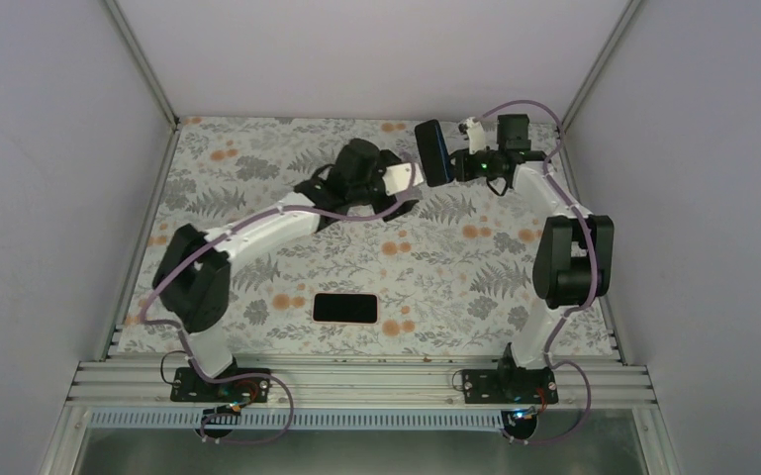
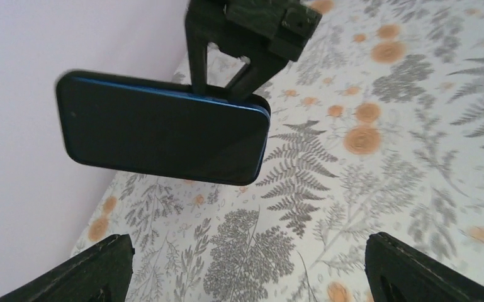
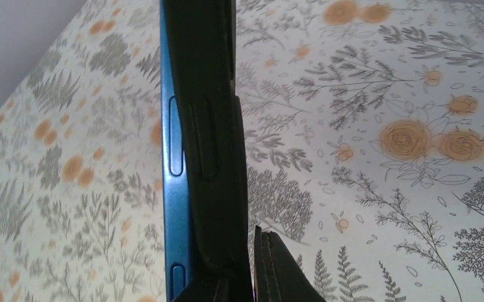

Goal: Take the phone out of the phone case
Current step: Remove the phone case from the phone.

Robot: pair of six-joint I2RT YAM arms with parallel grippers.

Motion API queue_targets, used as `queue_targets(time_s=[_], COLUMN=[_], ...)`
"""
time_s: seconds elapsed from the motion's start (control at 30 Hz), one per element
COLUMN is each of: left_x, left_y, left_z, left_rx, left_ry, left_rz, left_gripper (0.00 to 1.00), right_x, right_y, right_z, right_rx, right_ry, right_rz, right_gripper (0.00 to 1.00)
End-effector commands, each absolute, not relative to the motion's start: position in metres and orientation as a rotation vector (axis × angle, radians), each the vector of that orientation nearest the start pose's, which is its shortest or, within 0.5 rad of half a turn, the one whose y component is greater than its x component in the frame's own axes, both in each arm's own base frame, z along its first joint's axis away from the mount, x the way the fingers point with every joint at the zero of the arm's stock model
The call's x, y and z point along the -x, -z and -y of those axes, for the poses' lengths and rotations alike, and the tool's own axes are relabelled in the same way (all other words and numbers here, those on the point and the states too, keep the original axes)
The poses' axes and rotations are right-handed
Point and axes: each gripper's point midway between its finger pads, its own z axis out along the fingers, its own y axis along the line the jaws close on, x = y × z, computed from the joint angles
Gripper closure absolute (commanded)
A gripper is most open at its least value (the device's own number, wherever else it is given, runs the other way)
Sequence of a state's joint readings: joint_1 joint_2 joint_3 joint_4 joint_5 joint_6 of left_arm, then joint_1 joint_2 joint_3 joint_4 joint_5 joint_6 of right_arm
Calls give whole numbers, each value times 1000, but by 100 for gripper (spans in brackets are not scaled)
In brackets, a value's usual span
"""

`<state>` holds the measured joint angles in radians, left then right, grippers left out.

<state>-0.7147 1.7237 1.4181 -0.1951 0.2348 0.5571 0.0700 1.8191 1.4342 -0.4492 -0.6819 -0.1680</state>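
My right gripper (image 1: 458, 158) is shut on the phone (image 1: 433, 153) and holds it on edge above the far middle of the table. In the left wrist view the phone (image 2: 163, 135) shows a glossy dark face and a thin blue rim, with the right gripper's fingers (image 2: 252, 44) pinching its top edge. In the right wrist view a blue side edge (image 3: 176, 189) with button slots lies beside a black layer (image 3: 211, 126) with a moulded button bump, both between my right gripper's (image 3: 245, 283) jaws. My left gripper (image 1: 408, 195) is open and empty just left of the phone, apart from it, as the left wrist view (image 2: 252, 277) shows. A salmon-pink rim shows around the black slab on the table in the top view.
A black slab (image 1: 346, 308) lies flat on the floral tablecloth (image 1: 257, 178) near the front middle. Grey walls close in the table at the back and both sides, and the phone hangs close to the back wall.
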Motion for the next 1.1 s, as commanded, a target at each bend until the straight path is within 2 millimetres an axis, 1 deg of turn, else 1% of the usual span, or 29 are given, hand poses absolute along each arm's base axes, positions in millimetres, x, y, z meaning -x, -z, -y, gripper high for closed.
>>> queue_targets(time_s=[0.0,0.1,0.17,0.2,0.27,0.37,0.43,0.5,0.67,0.93,1.07], left_x=[-406,-418,-425,-428,-434,-442,-446,-448,-455,-467,-473], left_y=[-236,-226,-223,-224,-216,-209,-208,-202,-194,-194,-194], left_z=[395,408,415,422,432,437,438,440,437,421,418], left_rx=[-1118,-1022,-956,-940,-932,-907,-889,-895,-866,-802,-782], left_ry=[225,236,253,273,269,264,261,260,223,108,70], left_rz=[-1551,-1562,-1575,-1582,-1608,-1636,-1645,-1655,-1677,-1667,-1661], left_gripper=[8,7,6,6,6,6,6,6,6,7,7], right_x=[-494,-496,-494,-493,-492,-490,-489,-488,-485,-482,-480], right_y=[-211,-213,-215,-218,-222,-225,-225,-222,-221,-222,-223], right_z=[-153,-154,-154,-154,-157,-161,-161,-161,-164,-167,-173], right_rx=[428,385,348,340,340,347,354,352,357,368,387], right_ry=[-849,-827,-824,-814,-807,-815,-805,-807,-828,-843,-859], right_rz=[-2120,-2093,-2076,-2062,-2047,-2039,-2036,-2037,-2036,-2037,-2037], right_gripper=[96,96,96,96,96,96,96,96,96,97,96])
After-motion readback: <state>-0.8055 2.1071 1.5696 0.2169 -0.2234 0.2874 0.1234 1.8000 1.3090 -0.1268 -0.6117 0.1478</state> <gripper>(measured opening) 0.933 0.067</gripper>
